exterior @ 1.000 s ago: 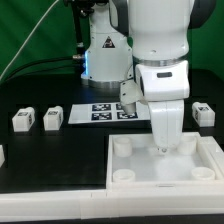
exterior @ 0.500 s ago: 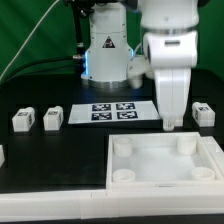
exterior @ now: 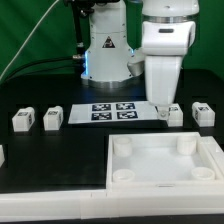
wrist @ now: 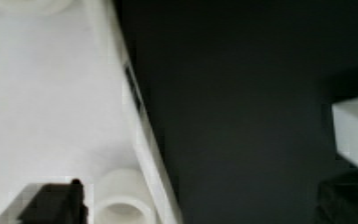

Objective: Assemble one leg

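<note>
Hand [exterior: 160, 107] low over black tabletop [exterior: 60, 165], fingers [wrist: 51, 203] spread, gripping nothing. Leg [exterior: 173, 115] lying on its side just beside fingertips, between marker board [exterior: 112, 110] and another leg [exterior: 203, 112], behind white tray [exterior: 112, 160].

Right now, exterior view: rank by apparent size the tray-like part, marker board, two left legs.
1. tray-like part (also nearest)
2. marker board
3. leftmost leg and its neighbour leg: look alike, not ranked.

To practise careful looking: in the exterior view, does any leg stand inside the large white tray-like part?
No, the tray-like part holds no leg; the legs rest on the black table outside it.
</note>
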Controlling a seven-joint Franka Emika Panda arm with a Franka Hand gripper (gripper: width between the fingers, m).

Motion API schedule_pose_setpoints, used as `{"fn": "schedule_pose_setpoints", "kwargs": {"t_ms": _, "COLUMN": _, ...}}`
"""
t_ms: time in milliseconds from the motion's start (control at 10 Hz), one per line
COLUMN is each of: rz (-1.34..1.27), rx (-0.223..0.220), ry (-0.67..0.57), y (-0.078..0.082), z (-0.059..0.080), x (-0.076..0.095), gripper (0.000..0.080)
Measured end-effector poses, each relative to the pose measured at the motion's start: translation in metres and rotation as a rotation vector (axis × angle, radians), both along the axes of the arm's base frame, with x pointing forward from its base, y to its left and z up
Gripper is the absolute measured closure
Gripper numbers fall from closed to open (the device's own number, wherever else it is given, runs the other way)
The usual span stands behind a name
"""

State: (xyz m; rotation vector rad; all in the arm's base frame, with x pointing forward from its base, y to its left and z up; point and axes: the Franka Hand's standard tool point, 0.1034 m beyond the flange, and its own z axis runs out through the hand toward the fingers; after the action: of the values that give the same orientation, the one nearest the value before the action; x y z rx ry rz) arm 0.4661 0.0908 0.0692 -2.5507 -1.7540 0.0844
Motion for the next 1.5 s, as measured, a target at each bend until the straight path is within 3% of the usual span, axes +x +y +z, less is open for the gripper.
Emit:
{"fn": "schedule_pose_setpoints", "kwargs": {"t_ms": 200, "rz": -0.185, "rx": -0.011, "ry": 0.003, "y": 0.000, "z": 0.000, "x": 0.000, "gripper": 0.0151}}
{"fn": "schedule_pose_setpoints", "kwargs": {"t_ms": 300, "rz": -0.281, "rx": -0.010, "ry": -0.002, "y": -0.004, "z": -0.004, "x": -0.005, "gripper": 0.0151}}
{"fn": "schedule_pose_setpoints", "kwargs": {"t_ms": 500, "rz": -0.596, "rx": -0.024, "ry": 0.021, "y": 0.002, "z": -0.010, "x": -0.017, "gripper": 0.0151}}
{"fn": "schedule_pose_setpoints", "kwargs": {"t_ms": 800, "rz": -0.955, "rx": -0.046, "ry": 0.034, "y": 0.028, "z": -0.013, "x": -0.029, "gripper": 0.0151}}
{"fn": "schedule_pose_setpoints", "kwargs": {"t_ms": 1300, "rz": -1.100, "rx": -0.057, "ry": 0.050, "y": 0.082, "z": -0.015, "x": -0.044, "gripper": 0.0151}}
{"fn": "schedule_pose_setpoints", "kwargs": {"t_ms": 1500, "rz": -1.098, "rx": -0.060, "ry": 0.059, "y": 0.091, "z": -0.014, "x": -0.045, "gripper": 0.0151}}
